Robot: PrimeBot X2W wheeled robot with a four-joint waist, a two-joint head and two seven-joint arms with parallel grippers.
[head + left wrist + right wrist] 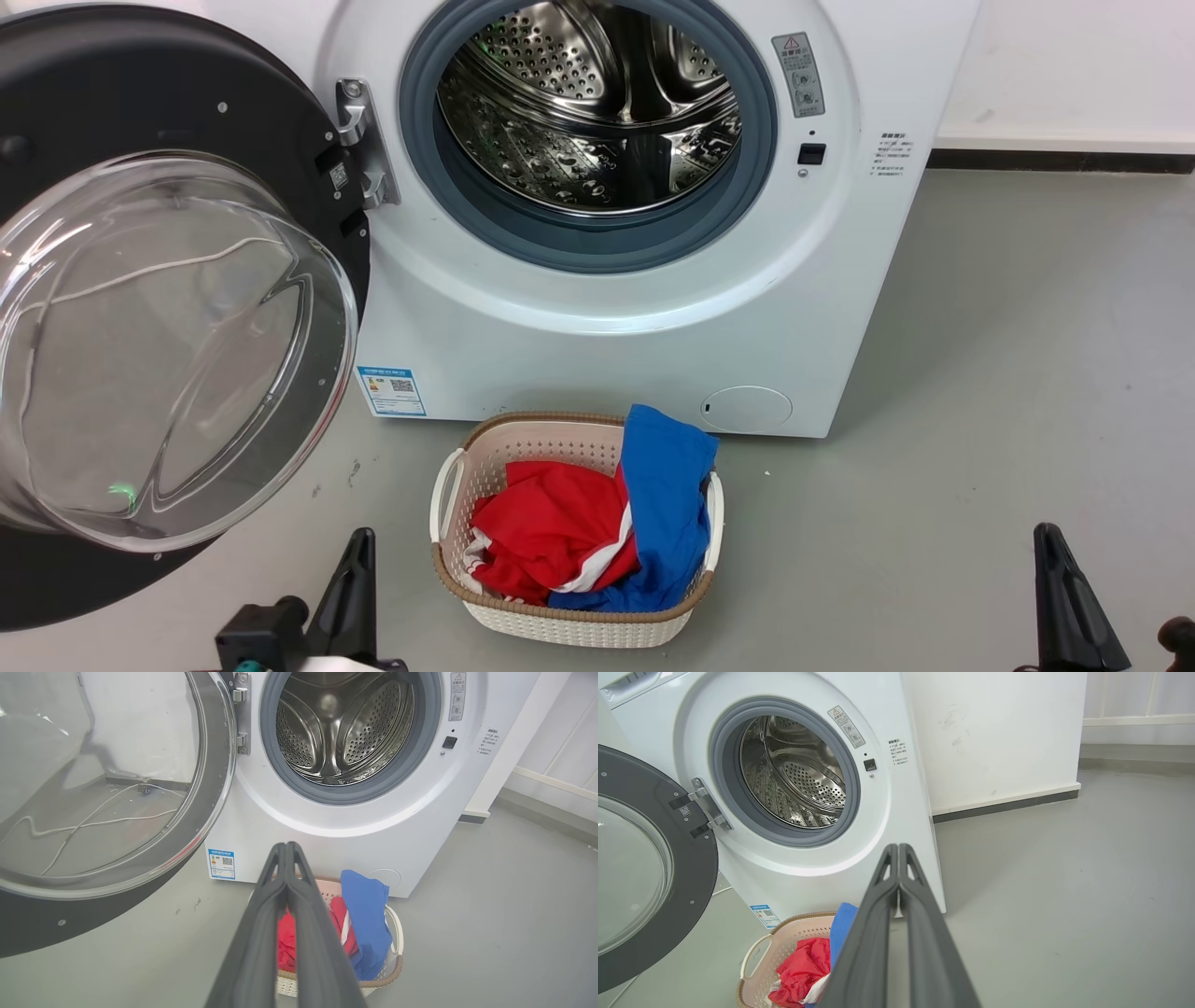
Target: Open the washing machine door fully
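Head view: door (168,345) stands open left of the drum (597,112), hung on its hinge (359,140), glass bowl facing out; basket (579,630) on the floor below. Left wrist view: left hand (286,847) closed, fingers pressed together, empty. Right wrist view: right hand (898,848) likewise closed, empty.

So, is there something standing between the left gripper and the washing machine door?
Nothing visible does. Bare floor lies between the left gripper and the washing machine door, which hangs open at its upper left in the head view. The laundry basket sits to the gripper's right, off that line.
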